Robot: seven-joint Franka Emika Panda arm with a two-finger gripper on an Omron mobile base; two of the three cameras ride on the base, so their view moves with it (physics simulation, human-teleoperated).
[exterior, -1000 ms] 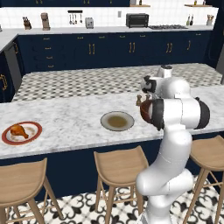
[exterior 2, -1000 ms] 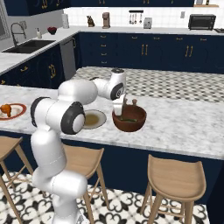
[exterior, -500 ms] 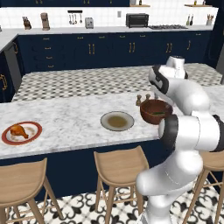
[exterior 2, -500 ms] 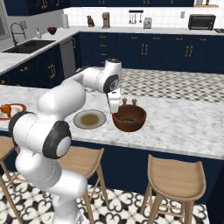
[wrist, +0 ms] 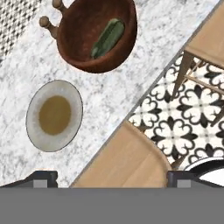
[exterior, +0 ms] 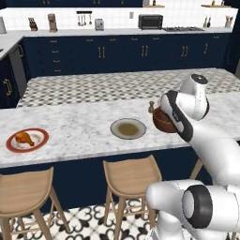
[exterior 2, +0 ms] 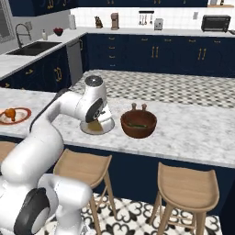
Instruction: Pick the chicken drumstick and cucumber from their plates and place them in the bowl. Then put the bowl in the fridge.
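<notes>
The marble desk point(exterior: 79, 126) is carrying everything, with wooden stools point(exterior: 131, 176) tucked under its near edge. The arm point(exterior 2: 69, 108) is reaching out over the desk, its wrist hanging above the beige plate point(wrist: 54, 115), which is sitting bare. The tool point(wrist: 111, 177) is standing with its tips wide apart and nothing between them, looking down past the desk's edge. The bowl point(wrist: 97, 35) is resting just beside the beige plate, and the cucumber point(wrist: 107, 38) is lying slantwise inside it. Well apart, toward the far left of the desk, the drumstick point(exterior: 24, 138) is lying on the red-rimmed plate point(exterior: 27, 140).

The drumstick looks light but glossy (likely slippery), and rounded, so it is probably going to roll under an off-centre pinch; closing across the plump end, crosswise to its length, seems safest. The bowl looks stiff and heavier, best taken by its rim
</notes>
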